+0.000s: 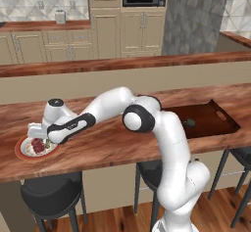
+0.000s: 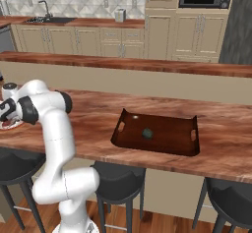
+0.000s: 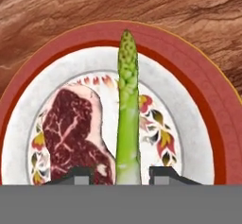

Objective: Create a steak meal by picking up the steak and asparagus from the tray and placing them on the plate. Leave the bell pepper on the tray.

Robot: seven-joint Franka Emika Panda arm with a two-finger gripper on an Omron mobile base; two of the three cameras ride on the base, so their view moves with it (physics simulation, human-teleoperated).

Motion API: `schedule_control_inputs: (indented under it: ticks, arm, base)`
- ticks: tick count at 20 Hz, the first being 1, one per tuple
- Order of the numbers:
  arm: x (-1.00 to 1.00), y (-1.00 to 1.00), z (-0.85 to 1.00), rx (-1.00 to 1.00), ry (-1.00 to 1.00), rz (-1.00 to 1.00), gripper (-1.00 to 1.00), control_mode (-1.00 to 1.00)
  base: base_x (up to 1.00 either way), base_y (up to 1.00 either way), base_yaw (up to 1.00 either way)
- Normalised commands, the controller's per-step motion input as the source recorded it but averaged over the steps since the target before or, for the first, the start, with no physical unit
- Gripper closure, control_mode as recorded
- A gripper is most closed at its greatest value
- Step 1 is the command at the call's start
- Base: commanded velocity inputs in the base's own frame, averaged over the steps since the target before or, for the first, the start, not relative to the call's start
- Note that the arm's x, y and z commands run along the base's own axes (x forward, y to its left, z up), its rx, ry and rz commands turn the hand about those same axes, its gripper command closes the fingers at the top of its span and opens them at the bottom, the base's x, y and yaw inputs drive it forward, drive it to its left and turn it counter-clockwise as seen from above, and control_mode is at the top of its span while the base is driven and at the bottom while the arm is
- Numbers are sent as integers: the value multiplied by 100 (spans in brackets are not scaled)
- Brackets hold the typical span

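The orange-rimmed white plate (image 3: 208,90) lies on the wooden counter, with the dark red steak (image 3: 75,128) on its left half. Beside the steak, the light-green asparagus (image 3: 127,109) lies along the plate's middle. My gripper (image 3: 120,178) hovers just over the plate, and its fingertips (image 3: 80,178) stand a little clear of the stalk's lower end on either side, so it is open. From the left base view, the gripper (image 1: 41,140) is over the plate (image 1: 22,150) at the counter's left end. The bell pepper (image 1: 190,123) sits in the dark brown tray (image 1: 215,123).
The tray (image 2: 162,148) with the bell pepper (image 2: 147,133) lies far to the right of the plate on the same counter. Black stools (image 1: 49,192) stand under the counter's front edge. A higher wooden ledge (image 1: 122,62) runs behind the counter.
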Motion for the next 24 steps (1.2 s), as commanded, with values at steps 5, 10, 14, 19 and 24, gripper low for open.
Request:
schedule_control_inputs:
  ticks: [5,10,14,19,24]
  arm:
    - [0,-11,0,0,-6,0,-100,-100]
    - [-16,-29,17,0,-16,0,-100,-100]
    - [-58,-55,41,0,-18,0,-100,-100]
    - [-66,-77,48,0,-17,0,-100,-100]
    - [-34,-91,80,0,-24,1,-100,-100]
  base:
    - [0,0,0]
    - [0,0,0]
    - [0,0,0]
    - [0,0,0]
    - [0,0,0]
